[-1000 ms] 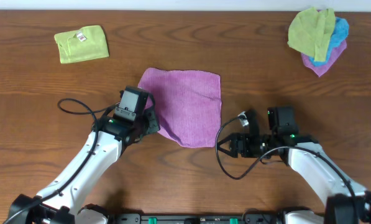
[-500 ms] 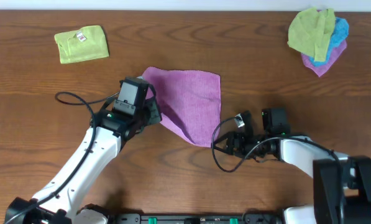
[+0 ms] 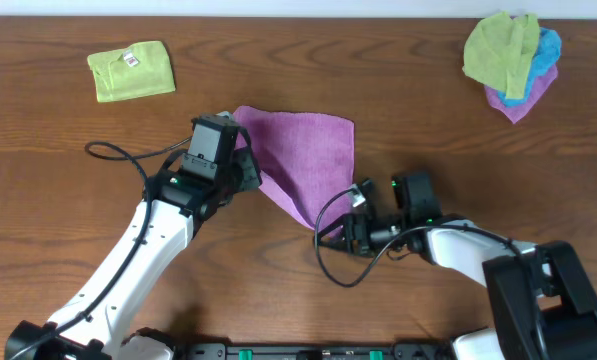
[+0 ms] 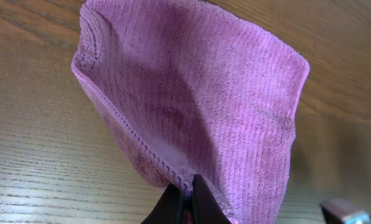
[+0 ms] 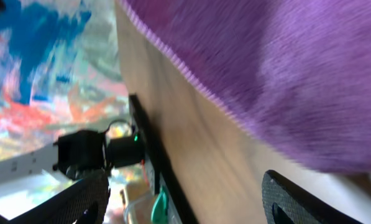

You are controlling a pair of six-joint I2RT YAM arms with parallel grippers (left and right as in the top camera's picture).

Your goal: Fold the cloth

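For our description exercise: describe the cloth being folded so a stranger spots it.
On the table, look to the middle. The purple cloth lies there, pinched by the left pincer; the other purple is buried in the corner heap.

The cloth (image 3: pixel 313 160) is spread near the middle of the tabletop (image 3: pixel 58 190). Its left edge is met by the left tool (image 3: pixel 246 174), while the right tool (image 3: pixel 330 233) is placed just beside its lower corner. A tagged cloth (image 3: pixel 130 70) is laid in the upper left of the frame, and a heap of cloths (image 3: pixel 511 60) is set in the upper right, both well apart from it.
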